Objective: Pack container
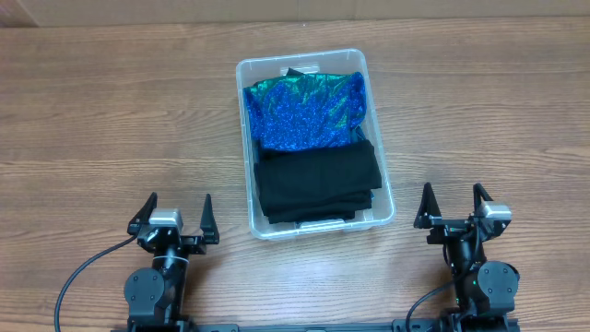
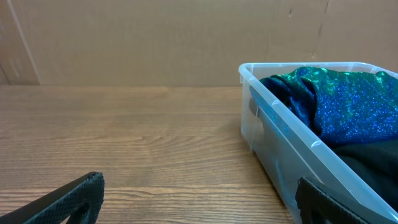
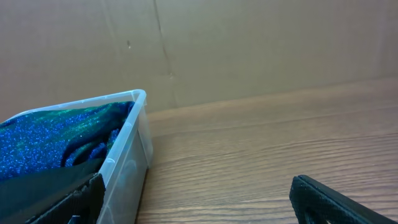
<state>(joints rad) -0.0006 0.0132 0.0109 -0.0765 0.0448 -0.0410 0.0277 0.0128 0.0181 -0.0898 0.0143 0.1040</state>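
Left pincer [image 1: 180, 205] stands closest to the overhead lens, to the left of the container [image 1: 302, 57] and beside its near corner. Its fingers are spread wide and hold nothing. In its own wrist view the two dark fingertips [image 2: 71, 199] frame bare desk [image 1: 111, 111], with the container's clear wall rising at the right.

Moving right, the container sits mid-desk with its long side running away from the arms. Two folded pieces of cloth lie in it. A sparkly blue-green cloth [image 1: 304, 111] fills the far half, and a plain black cloth [image 1: 315, 184] fills the near half, its far edge tucked against the sparkly one. The black cloth comes close to the container's right wall.

Further right, the right pincer [image 1: 452, 194] stands off the container's near right corner, apart from it. It too is spread wide and empty.

Nothing loose shows on the desk around the container, so the packing looks finished or nearly so, with both arms drawn clear. No lid is in sight. If anything is left to do, it is likely to press the cloth flat below the rim. That would call for a pincer to reach over the container's near wall and come down gently on the black cloth without dragging the container across the desk.
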